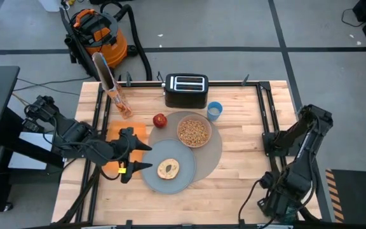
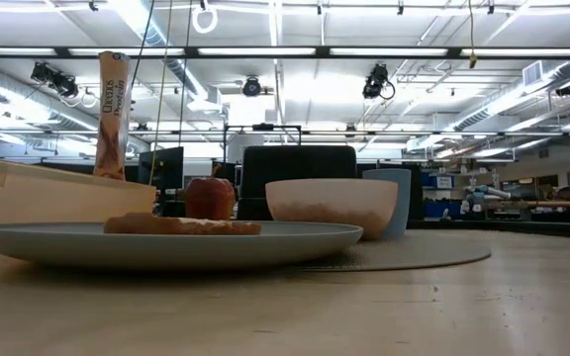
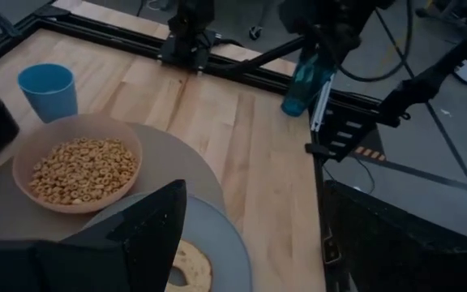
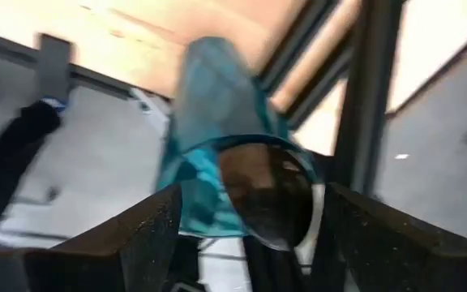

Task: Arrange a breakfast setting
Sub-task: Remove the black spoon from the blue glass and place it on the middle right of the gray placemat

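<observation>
Hovering spread beside the plate (image 1: 168, 166), the left gripper's (image 1: 129, 159) fingers (image 1: 127, 135) hold nothing.

You've got one plate (image 1: 170, 181), one bowl (image 1: 194, 131) (cereal inside), one cup (image 1: 214, 111), one apple (image 1: 160, 119), one bagel half (image 1: 168, 168), one napkin (image 1: 121, 137), one placemat (image 1: 210, 156).

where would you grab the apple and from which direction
Probably from straight above, fingers closing across its round sides near the middle. The apple sits upright on the table just off the placemat edge. The bowl is close on one side and the cereal box on the other, so a level approach looks crowded; the space above is free.
</observation>
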You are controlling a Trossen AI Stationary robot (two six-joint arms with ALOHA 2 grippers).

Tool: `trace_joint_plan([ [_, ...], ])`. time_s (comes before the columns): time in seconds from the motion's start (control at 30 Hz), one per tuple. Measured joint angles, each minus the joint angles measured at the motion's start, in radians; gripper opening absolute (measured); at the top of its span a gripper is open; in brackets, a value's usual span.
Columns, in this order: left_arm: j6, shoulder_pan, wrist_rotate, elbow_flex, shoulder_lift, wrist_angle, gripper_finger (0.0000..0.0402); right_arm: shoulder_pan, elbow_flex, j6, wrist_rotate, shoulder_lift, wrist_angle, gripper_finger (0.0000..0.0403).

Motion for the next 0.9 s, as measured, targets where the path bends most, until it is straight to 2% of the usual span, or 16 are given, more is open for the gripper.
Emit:
trace_joint_plan([
  [0.17, -0.007, -0.012, 0.000, 0.000, 0.000, 0.003, 0.0298, 0.008, -0.098, 0.096, 0.009, -0.046, 0.149, 0.0305],
  [0.4, -0.025, -0.011, -0.001, 0.000, 0.000, 0.002, 0.0298, 0.019, -0.146, 0.163, 0.014, -0.065, 0.208, 0.0297],
  [0.73, -0.025, -0.011, -0.002, 0.000, 0.000, 0.002, 0.0298, 0.020, -0.147, -0.044, 0.000, -0.069, 0.213, 0.0297],
  [0.9, -0.024, -0.008, -0.003, 0.000, 0.000, 0.002, 0.0298, 0.020, -0.147, -0.078, -0.011, -0.083, 0.210, 0.0297],
])
